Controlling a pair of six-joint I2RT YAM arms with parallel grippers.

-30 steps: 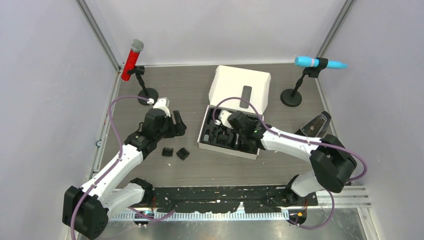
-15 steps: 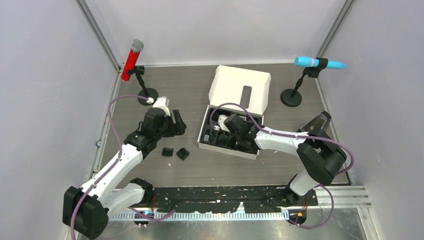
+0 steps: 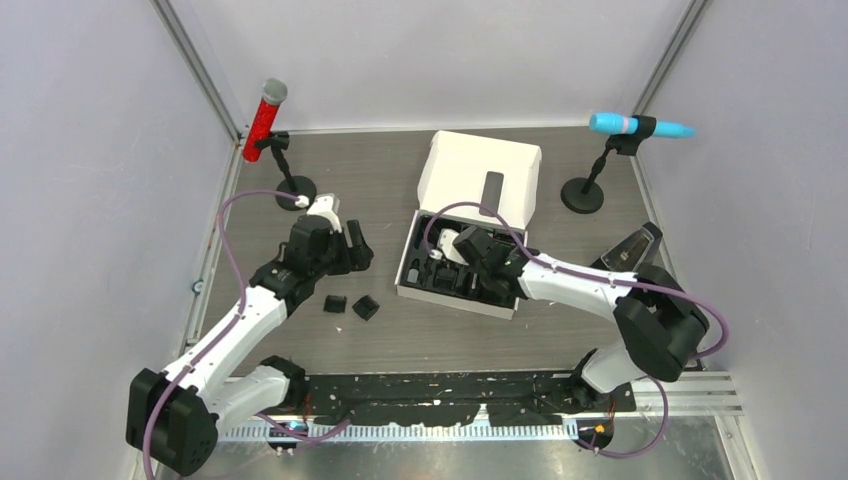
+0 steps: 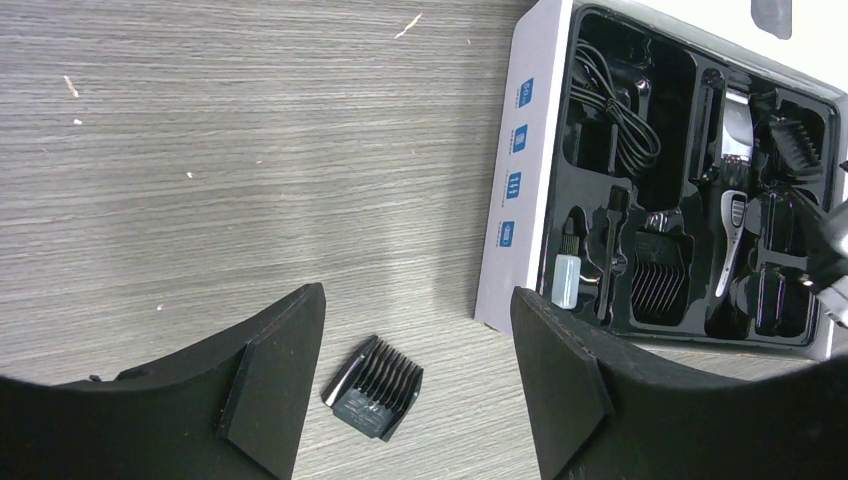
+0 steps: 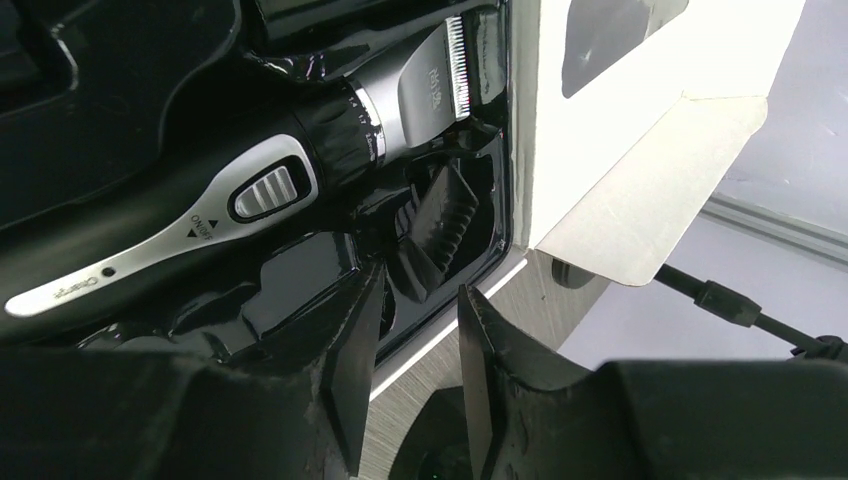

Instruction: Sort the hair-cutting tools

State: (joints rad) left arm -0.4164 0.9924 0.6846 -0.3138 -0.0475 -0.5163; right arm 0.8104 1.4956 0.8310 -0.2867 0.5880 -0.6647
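At the tray [image 5: 120, 90] edge, top view can't resolve right gripper [image 5: 420, 285]; wrist view shows it slightly apart; left gripper [image 4: 417, 300] wide apart.

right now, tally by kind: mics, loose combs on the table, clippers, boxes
microphones on stands: 2, red microphone and blue microphone
small black plastic comb attachments loose on the table: 2
black-and-silver electric hair clipper: 1
white cardboard box: 1
total: 6
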